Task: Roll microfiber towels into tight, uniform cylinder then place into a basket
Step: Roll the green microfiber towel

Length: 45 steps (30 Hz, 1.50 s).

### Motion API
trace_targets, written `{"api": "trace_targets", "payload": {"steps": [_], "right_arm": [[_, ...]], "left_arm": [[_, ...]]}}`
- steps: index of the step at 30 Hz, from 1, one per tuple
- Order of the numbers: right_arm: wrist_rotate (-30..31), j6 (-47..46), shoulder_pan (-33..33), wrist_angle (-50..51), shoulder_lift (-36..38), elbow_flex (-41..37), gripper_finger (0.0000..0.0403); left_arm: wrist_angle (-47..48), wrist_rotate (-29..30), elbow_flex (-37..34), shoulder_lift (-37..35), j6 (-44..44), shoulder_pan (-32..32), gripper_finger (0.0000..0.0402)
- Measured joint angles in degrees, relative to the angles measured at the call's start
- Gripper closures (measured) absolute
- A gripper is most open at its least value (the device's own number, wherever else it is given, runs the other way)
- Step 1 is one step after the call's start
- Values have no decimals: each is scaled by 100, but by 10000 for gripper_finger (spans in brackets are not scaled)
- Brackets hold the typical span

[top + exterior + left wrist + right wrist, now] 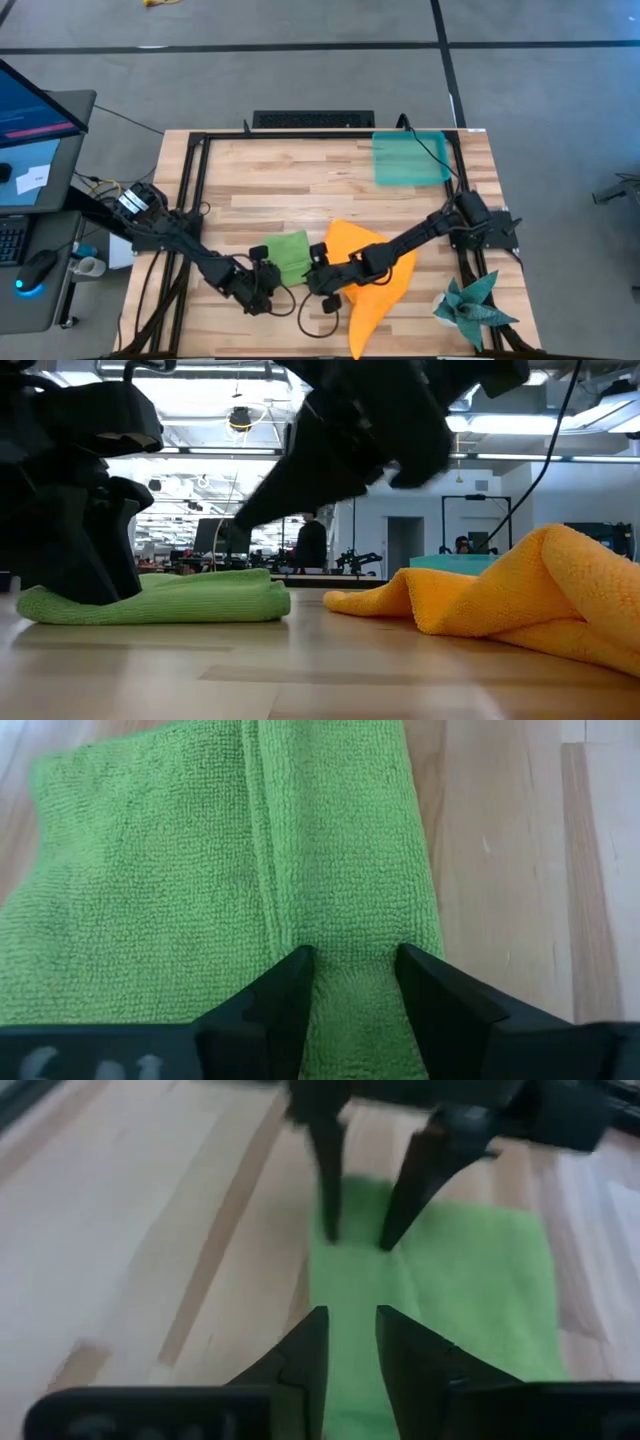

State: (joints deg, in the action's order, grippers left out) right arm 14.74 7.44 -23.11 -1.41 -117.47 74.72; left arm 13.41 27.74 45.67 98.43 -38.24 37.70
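The lime green towel (pixel 292 255) lies folded flat on the wooden table, and a raised fold line (pixel 262 840) runs along it. My left gripper (pixel 355 965) stands open at the towel's near-left end (pixel 60 600). My right gripper (pixel 350 1345) hovers open by a narrow gap above the same towel (pixel 470 1280) from its right side, clear of it. The orange towel (pixel 375 285) lies crumpled to the right, partly under my right arm. The teal basket (pixel 408 158) stands at the far right. My left gripper's fingertips (pixel 300 970) rest on the green towel near its end, slanting down from the table's near left. A strip of cloth (pixel 355 1010) between the fold line and the towel's edge lies in the gap. The jaws stand apart from it. The towel lies flat on the table.
A dark teal spiky plant (pixel 472 308) sits at the near right corner. The orange towel's heaped folds (pixel 520 590) rise right of the green one. Bare wood (pixel 300 180) stretches across the table's far half, left of the basket. A monitor (pixel 30 120) stands off the table's left.
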Motion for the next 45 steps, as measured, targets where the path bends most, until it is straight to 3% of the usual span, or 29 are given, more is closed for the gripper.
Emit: {"api": "trace_targets", "payload": {"steps": [9, 17, 36, 45], "right_arm": [[-23, -233, 76, 161, 0, 133, 247], [-352, 298, 115, 410, 0, 133, 184], [-618, 373, 240, 23, -215, -143, 193], [-312, 657, 326, -46, -536, -113, 197]], "left_arm": [[-9, -29, 4, -2, 4, -44, 259], [15, 123, 4, 2, 7, -46, 259], [43, 97, 2, 2, 5, -46, 260], [104, 77, 4, 2, -35, -46, 260]]}}
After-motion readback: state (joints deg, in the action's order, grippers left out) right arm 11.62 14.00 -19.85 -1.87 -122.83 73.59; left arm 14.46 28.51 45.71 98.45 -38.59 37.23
